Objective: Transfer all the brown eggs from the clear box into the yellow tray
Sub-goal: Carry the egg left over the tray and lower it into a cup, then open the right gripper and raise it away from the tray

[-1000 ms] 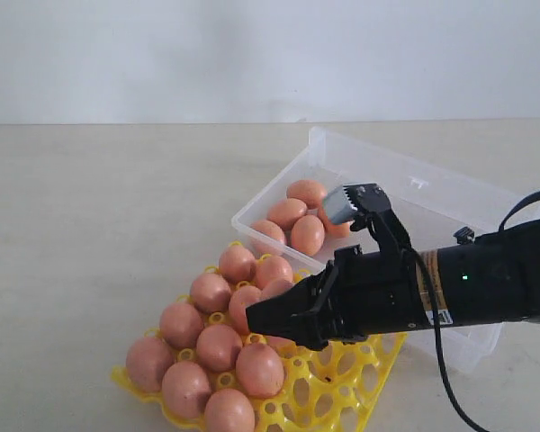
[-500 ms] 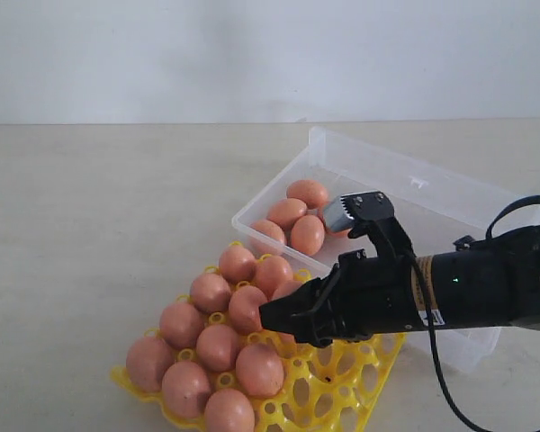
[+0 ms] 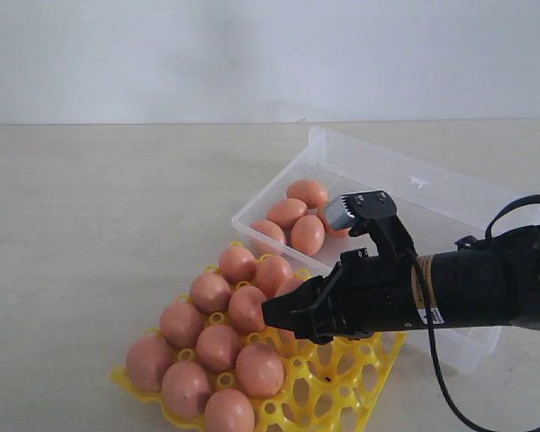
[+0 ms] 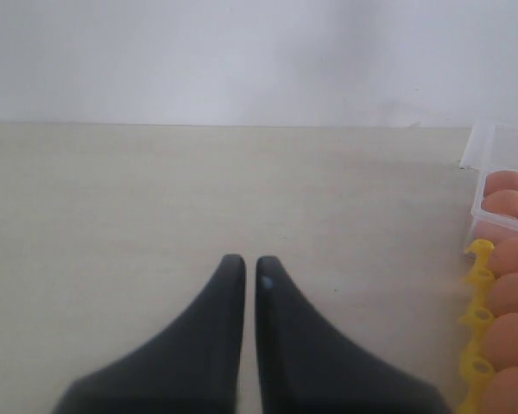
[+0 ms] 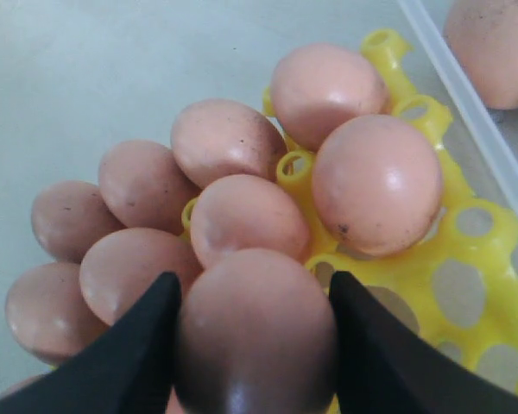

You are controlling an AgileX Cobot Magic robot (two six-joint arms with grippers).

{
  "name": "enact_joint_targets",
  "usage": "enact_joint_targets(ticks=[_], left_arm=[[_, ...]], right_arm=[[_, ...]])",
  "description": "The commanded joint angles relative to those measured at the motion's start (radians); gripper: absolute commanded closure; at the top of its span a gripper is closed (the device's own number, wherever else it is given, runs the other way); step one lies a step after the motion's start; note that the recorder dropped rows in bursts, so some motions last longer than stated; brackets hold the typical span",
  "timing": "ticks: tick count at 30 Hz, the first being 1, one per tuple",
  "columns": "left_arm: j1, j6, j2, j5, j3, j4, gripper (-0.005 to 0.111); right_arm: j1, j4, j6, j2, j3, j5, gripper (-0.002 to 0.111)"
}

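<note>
Right gripper (image 5: 252,297) clasping one egg (image 5: 255,345) between its fingers, poised over the tray (image 3: 342,382), with seated eggs (image 5: 242,216) crowding just ahead of and to one side of the fingertips. Likely hazards: the egg knocks a neighbour on the way down, the fingers strike the seated eggs as they part, or the egg lands on a peg and rolls. Several more eggs (image 3: 307,234) lie in the box (image 3: 414,184) alongside the arm, behind the fingertips.
</note>
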Motion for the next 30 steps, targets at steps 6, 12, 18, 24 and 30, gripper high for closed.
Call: enact_joint_targets(ticks=[6, 12, 18, 24, 30], left_arm=[[-0.005, 0.0, -0.003, -0.004, 0.004, 0.003, 0.103], [-0.005, 0.0, -0.003, -0.004, 0.004, 0.003, 0.103], [-0.005, 0.0, -0.003, -0.004, 0.004, 0.003, 0.103], [-0.005, 0.0, -0.003, -0.005, 0.004, 0.003, 0.103], [-0.005, 0.0, -0.003, -0.005, 0.004, 0.003, 0.103]], right_arm=[[0.0, 0.006, -0.012, 0.0, -0.001, 0.002, 0.066], [0.0, 0.006, -0.008, 0.0, -0.001, 0.006, 0.053], [0.0, 0.006, -0.008, 0.0, -0.001, 0.006, 0.053], [0.0, 0.006, 0.032, -0.005, -0.001, -0.027, 0.057], [0.0, 0.014, 0.032, -0.077, -0.001, -0.095, 0.107]])
